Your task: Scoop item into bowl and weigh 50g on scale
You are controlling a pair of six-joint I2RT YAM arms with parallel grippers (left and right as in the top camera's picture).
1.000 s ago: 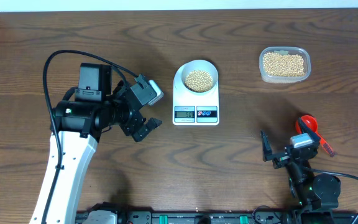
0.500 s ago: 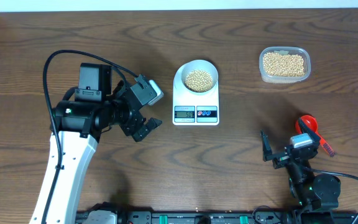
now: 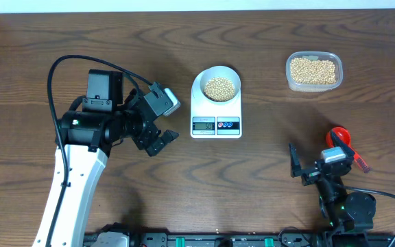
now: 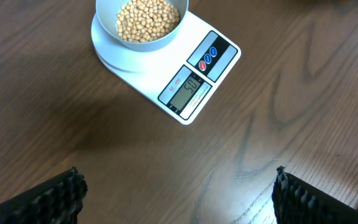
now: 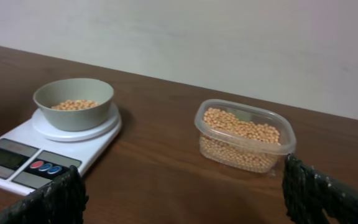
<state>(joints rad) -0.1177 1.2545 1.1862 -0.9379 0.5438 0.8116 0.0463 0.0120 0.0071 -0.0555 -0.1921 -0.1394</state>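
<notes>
The overhead view is lit brightly and evenly from above. The counter (image 3: pixel 266 165) is rendered sharp, its grain plainly seen, and only short soft shadows are cast, below the tub (image 3: pixel 313 71) and beside the left arm (image 3: pixel 81 171). In the left wrist view the scale (image 4: pixel 197 68) is held in good focus. A faint sheen is caught on the wood at the right, and a diffuse dark patch is laid at the left. The right wrist view is dimmer and softer, with muted colours. The jaws are shown dark and blurred at the lower corners of both wrist views.
</notes>
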